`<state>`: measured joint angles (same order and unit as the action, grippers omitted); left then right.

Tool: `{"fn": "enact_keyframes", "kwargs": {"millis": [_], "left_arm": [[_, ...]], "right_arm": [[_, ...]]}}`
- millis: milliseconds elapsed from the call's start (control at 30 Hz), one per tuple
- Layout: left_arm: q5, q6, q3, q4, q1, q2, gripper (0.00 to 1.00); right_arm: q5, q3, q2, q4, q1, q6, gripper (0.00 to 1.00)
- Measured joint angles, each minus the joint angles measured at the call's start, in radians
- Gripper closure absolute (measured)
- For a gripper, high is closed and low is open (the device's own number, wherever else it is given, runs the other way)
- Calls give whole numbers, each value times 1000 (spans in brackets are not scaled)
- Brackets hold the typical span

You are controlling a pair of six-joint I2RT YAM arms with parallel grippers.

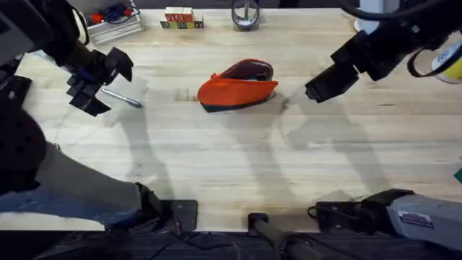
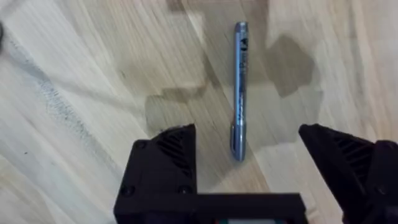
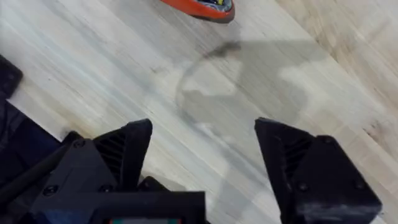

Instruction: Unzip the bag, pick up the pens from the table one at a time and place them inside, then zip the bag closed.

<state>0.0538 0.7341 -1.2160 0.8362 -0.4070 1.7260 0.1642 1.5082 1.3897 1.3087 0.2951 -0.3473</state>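
We see the pale plank table (image 1: 238,159), orange pouch (image 1: 237,88) mid-frame gaping; left gripper (image 2: 249,146) spread over the silver pen (image 2: 240,87), right gripper (image 3: 202,149) spread too.

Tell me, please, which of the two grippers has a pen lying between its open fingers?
The left gripper: it hovers over the silver-grey pen, fingers spread either side. The right gripper, also open, has bare table beneath it, beside the bag.

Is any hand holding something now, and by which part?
Nothing is held. The left hand is open above the slim silver-grey pen; the right hand is open, empty.
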Motion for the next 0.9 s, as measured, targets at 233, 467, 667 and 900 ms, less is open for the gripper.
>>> {"fn": "enact_keyframes", "kwargs": {"millis": [233, 467, 667, 900], "left_arm": [[7, 0, 0, -50, -5, 74, 7], [44, -1, 0, -71, -6, 102, 8], [55, -1, -6, -67, -6, 115, 7], [65, 1, -16, -71, -7, 123, 543]], "right_arm": [[0, 0, 0, 0, 0, 0, 3], [0, 0, 0, 0, 0, 0, 3], [0, 0, 0, 0, 0, 0, 4], [0, 0, 0, 0, 0, 0, 4]]}}
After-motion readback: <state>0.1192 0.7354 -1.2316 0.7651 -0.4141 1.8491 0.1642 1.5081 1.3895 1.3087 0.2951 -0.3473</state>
